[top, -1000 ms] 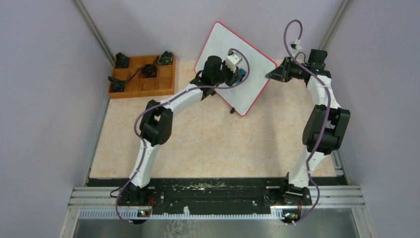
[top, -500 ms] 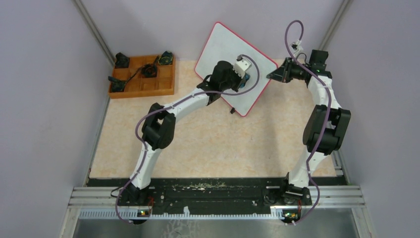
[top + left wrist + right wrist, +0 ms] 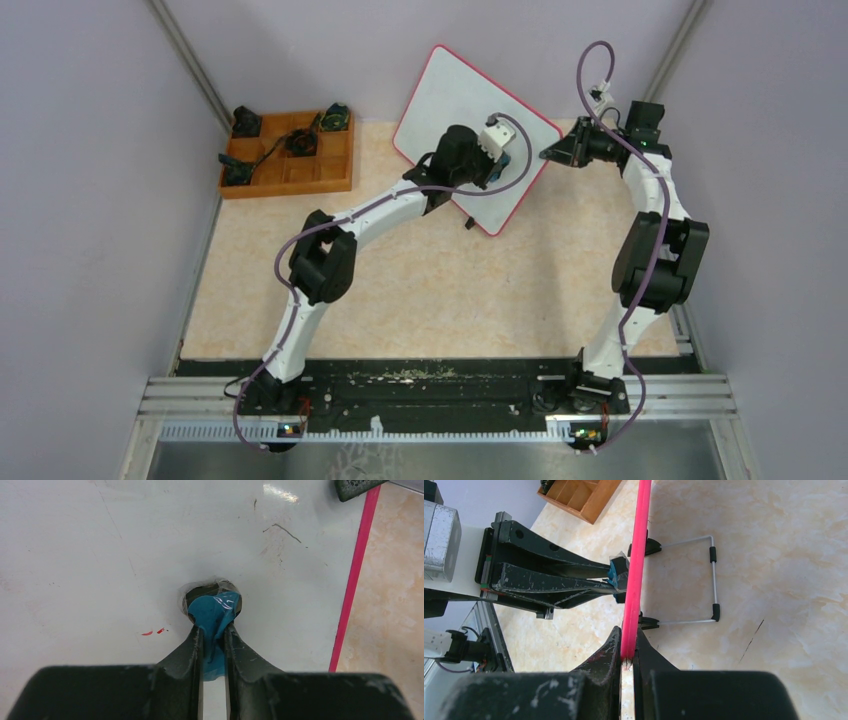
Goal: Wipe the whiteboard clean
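Note:
The whiteboard (image 3: 455, 100) stands tilted at the back of the table, white with a red-pink frame. In the left wrist view its surface (image 3: 90, 555) shows two small red marks (image 3: 152, 631) and faint scratches. My left gripper (image 3: 497, 148) is shut on a blue cloth (image 3: 214, 612) and presses it against the board near its right edge. My right gripper (image 3: 548, 152) is shut on the board's pink frame (image 3: 634, 595) at the right corner. The left gripper's fingers (image 3: 554, 577) and the cloth (image 3: 614, 575) show in the right wrist view.
An orange compartment tray (image 3: 340, 170) with several small dark parts sits at the back left. The board's wire stand with black feet (image 3: 714, 611) rests on the marble tabletop behind it. Pale lavender walls close in the sides.
My left gripper has moved the blue cloth rightward across the board toward its right edge. The right arm has held still on the frame.

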Motion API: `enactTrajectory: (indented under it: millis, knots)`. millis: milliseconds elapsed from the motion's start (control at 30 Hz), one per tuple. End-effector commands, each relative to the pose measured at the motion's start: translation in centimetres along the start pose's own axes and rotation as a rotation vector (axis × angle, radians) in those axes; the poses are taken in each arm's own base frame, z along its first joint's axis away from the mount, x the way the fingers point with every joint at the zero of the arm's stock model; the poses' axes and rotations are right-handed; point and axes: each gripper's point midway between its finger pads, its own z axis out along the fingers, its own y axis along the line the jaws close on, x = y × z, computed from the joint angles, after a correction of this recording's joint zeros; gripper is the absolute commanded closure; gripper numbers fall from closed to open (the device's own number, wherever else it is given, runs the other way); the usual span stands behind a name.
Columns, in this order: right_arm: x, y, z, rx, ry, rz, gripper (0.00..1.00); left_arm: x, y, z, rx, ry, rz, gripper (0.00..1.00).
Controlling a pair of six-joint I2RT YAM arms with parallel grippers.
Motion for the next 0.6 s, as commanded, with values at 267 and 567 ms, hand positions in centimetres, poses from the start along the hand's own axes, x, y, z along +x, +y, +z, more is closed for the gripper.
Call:
enactTrajectory:
  millis: [267, 567]
  knots:
    - [-1.9, 5.2, 0.5, -0.146, -0.022, -0.156, 1.0, 9.4, 0.3, -0.6, 0.059, 0.186, -0.038, 1.0]
    - [-1.9, 5.3, 0.6, -0.15, -0.023, -0.158, 1.0, 13.7, 11.6, -3.6, -0.125, 0.231, -0.069, 1.0]
